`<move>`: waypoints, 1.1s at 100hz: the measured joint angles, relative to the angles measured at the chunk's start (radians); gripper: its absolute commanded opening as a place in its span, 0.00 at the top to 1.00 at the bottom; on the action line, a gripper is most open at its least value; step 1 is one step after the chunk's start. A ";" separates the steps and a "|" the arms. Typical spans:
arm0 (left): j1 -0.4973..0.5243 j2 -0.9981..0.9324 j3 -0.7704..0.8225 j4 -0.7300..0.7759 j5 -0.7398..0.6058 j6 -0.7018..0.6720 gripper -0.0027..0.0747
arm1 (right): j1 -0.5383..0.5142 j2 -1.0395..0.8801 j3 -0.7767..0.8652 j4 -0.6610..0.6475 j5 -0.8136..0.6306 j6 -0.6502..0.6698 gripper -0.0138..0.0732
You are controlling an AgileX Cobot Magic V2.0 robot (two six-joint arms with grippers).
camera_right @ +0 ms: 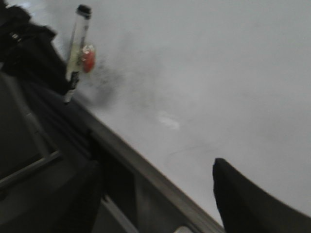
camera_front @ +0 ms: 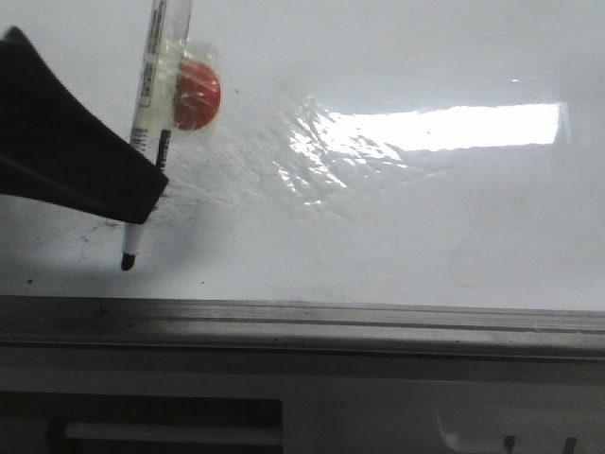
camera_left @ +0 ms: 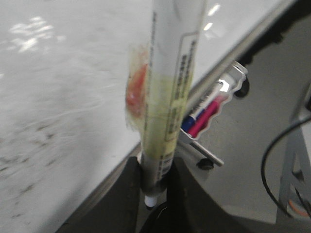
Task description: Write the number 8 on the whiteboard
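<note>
Front view: the left gripper (camera_front: pixel 142 194) comes in from the left as a dark wedge, clamped on a marker pen (camera_front: pixel 156 113) that stands nearly upright over the near-left part of the whiteboard (camera_front: pixel 397 218). The black tip (camera_front: pixel 127 262) sits right at the board surface, just short of the grey edge rail (camera_front: pixel 302 326); whether it touches, I cannot tell. A round red piece (camera_front: pixel 197 95) is taped to the pen's right side. No number 8 shows on the board, only faint erased scuffs, dark specks and a bright glare patch (camera_front: pixel 444 128) to the right.

The left wrist view gives what the front hides: two dark fingers (camera_left: pixel 131 189) pressed on either side of the pen's barrel (camera_left: pixel 167 97), its printed label and yellowed tape (camera_left: pixel 146 92) clear. Beyond the rail it also catches a red, white and blue object with a silver end (camera_left: pixel 211 109) off the board.

The right wrist view, blurred, shows the pen (camera_right: pixel 77 53) from afar at the board's edge, the left arm dark beside it. Both dark fingers (camera_right: pixel 252 199) of the right gripper show, well apart from the pen, so I can tell that claw is wide open.
</note>
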 measured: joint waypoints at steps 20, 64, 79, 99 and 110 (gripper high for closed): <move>0.000 -0.047 0.000 -0.085 0.116 0.342 0.99 | 0.049 0.158 0.000 0.320 0.014 -0.402 0.34; 0.000 -0.048 0.000 -0.113 0.119 0.447 0.99 | 0.270 0.601 -0.169 0.493 -0.027 -0.670 0.34; 0.000 -0.048 0.000 -0.113 0.119 0.451 0.99 | 0.354 0.736 -0.237 0.551 -0.049 -0.742 0.34; 0.000 -0.048 0.000 -0.113 0.127 0.453 0.99 | 0.414 0.849 -0.290 0.686 -0.108 -0.853 0.34; 0.000 -0.048 0.000 -0.113 0.133 0.453 0.99 | 0.416 0.885 -0.306 0.741 -0.125 -0.873 0.34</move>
